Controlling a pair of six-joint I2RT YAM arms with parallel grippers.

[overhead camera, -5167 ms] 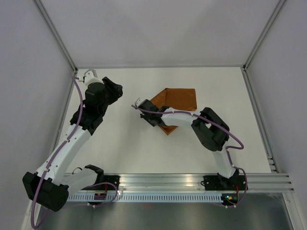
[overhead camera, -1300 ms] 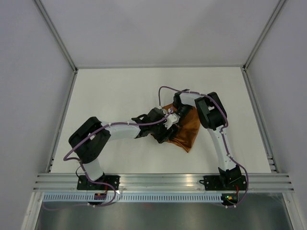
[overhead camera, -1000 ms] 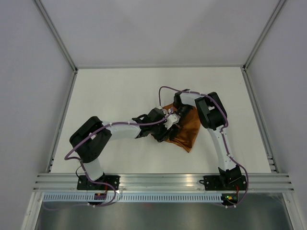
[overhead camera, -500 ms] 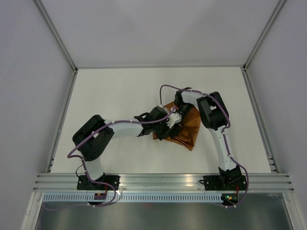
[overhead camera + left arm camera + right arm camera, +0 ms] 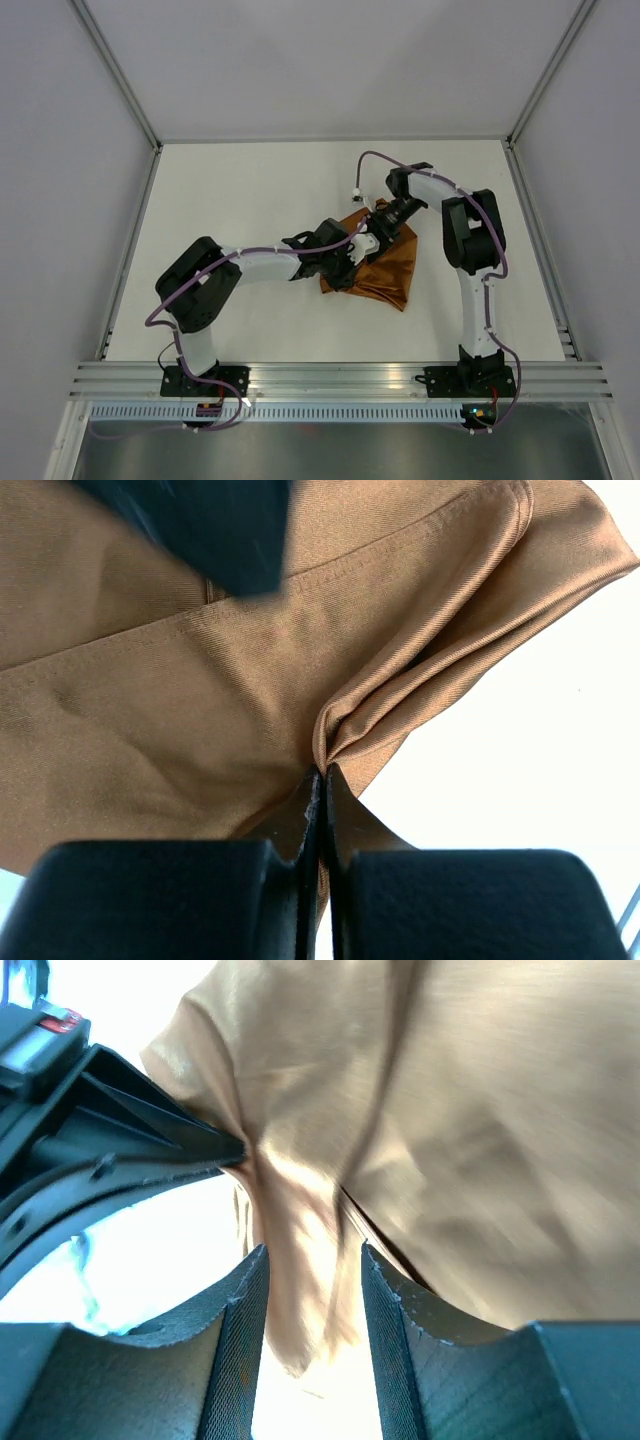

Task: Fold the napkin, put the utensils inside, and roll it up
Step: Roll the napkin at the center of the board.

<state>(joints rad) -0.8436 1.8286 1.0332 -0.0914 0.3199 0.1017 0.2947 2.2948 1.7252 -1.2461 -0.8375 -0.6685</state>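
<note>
My left claw [image 5: 322,785] was clamped shut on a fold of the napkin [image 5: 170,710], my right claw [image 5: 312,1270] stood open astride its blurred hanging cloth, its left edge hidden beneath both.

White table [image 5: 250,190], matt and plain, closed in by pale grey walls [image 5: 330,60] on three sides and edged at the near side by a metal rail [image 5: 340,375]. Lying on it, right of centre: a rust-orange napkin [image 5: 385,270], folded over and creased, mostly flat on the surface, gathered into a pinched fold at its left side. Well apart from rail and walls.
</note>
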